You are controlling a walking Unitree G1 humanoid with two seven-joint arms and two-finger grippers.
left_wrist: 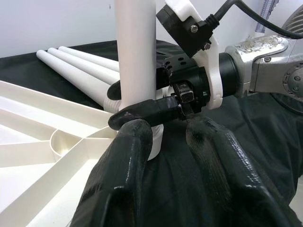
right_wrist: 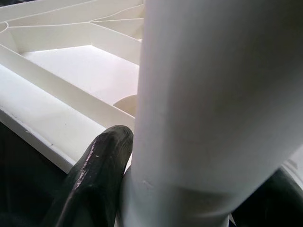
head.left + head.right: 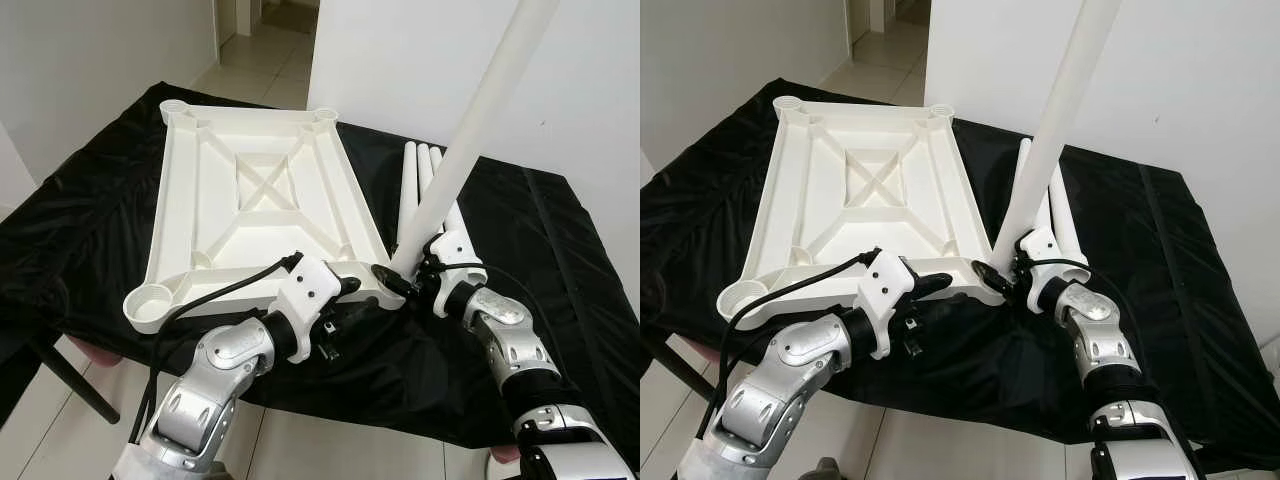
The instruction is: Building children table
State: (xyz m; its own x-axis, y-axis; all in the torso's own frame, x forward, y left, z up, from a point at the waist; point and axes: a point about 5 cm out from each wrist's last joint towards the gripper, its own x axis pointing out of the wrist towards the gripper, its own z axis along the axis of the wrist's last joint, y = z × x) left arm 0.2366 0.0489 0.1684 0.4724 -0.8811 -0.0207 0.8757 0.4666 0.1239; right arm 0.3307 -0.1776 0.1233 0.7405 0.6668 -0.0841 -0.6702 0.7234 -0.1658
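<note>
Jaws, right: clamped on the lower end of a white table leg (image 3: 470, 150), one black finger (image 2: 94, 175) pressed against the tube just above its bottom edge.
Jaws, left: slightly apart and holding nothing; the two black fingers (image 1: 123, 175) pointed at the foot of the leg, just beside it.
Right gripper (image 3: 408, 278): it was at the near right corner of the tabletop, at about 5 o'clock of the scene in the head views.
Left gripper (image 3: 362, 285): it lay along the near edge of the tabletop, close to the same corner, at about 6 o'clock.
Tabletop (image 3: 255, 190): white plastic, upside down on the black cloth (image 3: 90, 230), ribs up, with a round socket at each corner.
Leg position: its foot stood at the near right corner socket; I could not see if it was fully seated.
Long axis: the leg was tilted, its top leaning toward 1 o'clock and away from the robot, not yet upright over the socket.
Key relation: the socket was directly under the clamped end, so the coming move was probably to bring the top back to vertical and push down.
Nearer arm: both were close, but the right one had the leg; the left could steady the corner.
Spare legs (image 3: 420, 185): three more white tubes lay side by side on the cloth at 2 o'clock, just behind the right gripper.
Other sockets: the three remaining corners looked without legs.
</note>
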